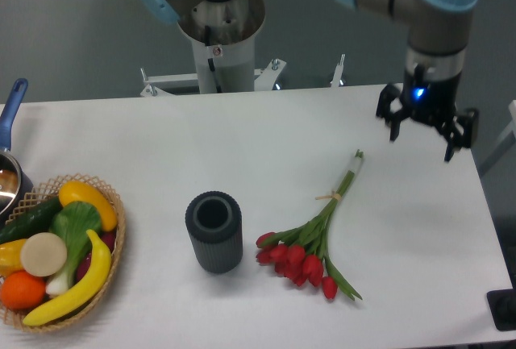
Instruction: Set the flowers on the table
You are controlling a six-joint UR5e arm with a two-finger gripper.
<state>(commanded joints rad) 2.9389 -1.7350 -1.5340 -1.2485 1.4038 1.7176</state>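
Observation:
The flowers (310, 240), a bunch of red tulip buds on long green stems tied with tan string, lie flat on the white table (266, 135), buds toward the front, stem ends pointing to the back right. My gripper (422, 139) hangs above the table's back right part, up and to the right of the stem ends, clear of the flowers. Its fingers are spread apart and hold nothing.
A dark ribbed cylindrical vase (214, 232) stands upright just left of the tulip buds. A wicker basket (56, 256) of fruit and vegetables sits at the front left edge. A pot with a blue handle (10, 143) is at the left edge.

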